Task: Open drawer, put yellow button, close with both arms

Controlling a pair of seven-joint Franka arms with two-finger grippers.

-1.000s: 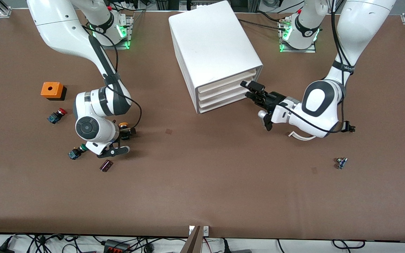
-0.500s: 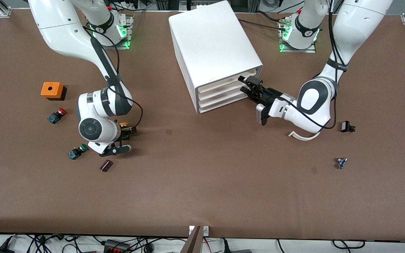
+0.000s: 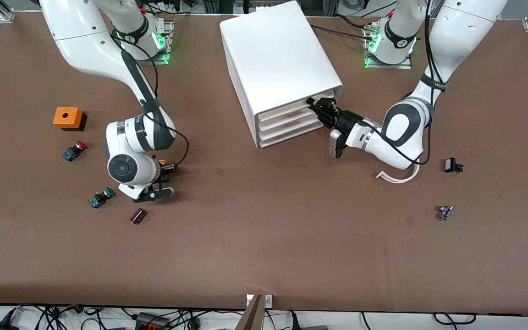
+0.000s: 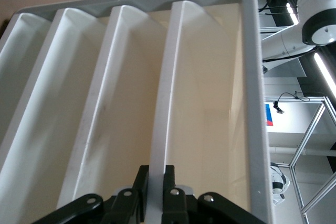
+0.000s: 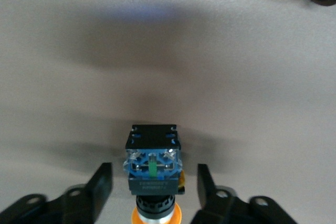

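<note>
The white cabinet [image 3: 277, 59] stands mid-table with its four drawers shut. My left gripper [image 3: 321, 109] is at the uppermost drawer [image 3: 291, 106]. In the left wrist view the left gripper [image 4: 156, 171] is shut on that drawer's front lip [image 4: 164, 98]. The yellow button [image 3: 162, 163] lies on its side on the table toward the right arm's end. My right gripper [image 3: 162, 176] is low over it and open. In the right wrist view the right gripper [image 5: 153, 174] straddles the button [image 5: 152, 169], with a gap on each side.
An orange box [image 3: 68, 118], a red-capped button [image 3: 74, 151], a green-capped button [image 3: 100, 198] and a small dark part [image 3: 138, 216] lie around the right arm. A white curved strip [image 3: 397, 176] and two small parts [image 3: 452, 165] [image 3: 445, 212] lie near the left arm.
My left gripper has moved in to the cabinet and onto the top drawer's lip. My right gripper has shifted slightly along the table, still around the yellow button.
</note>
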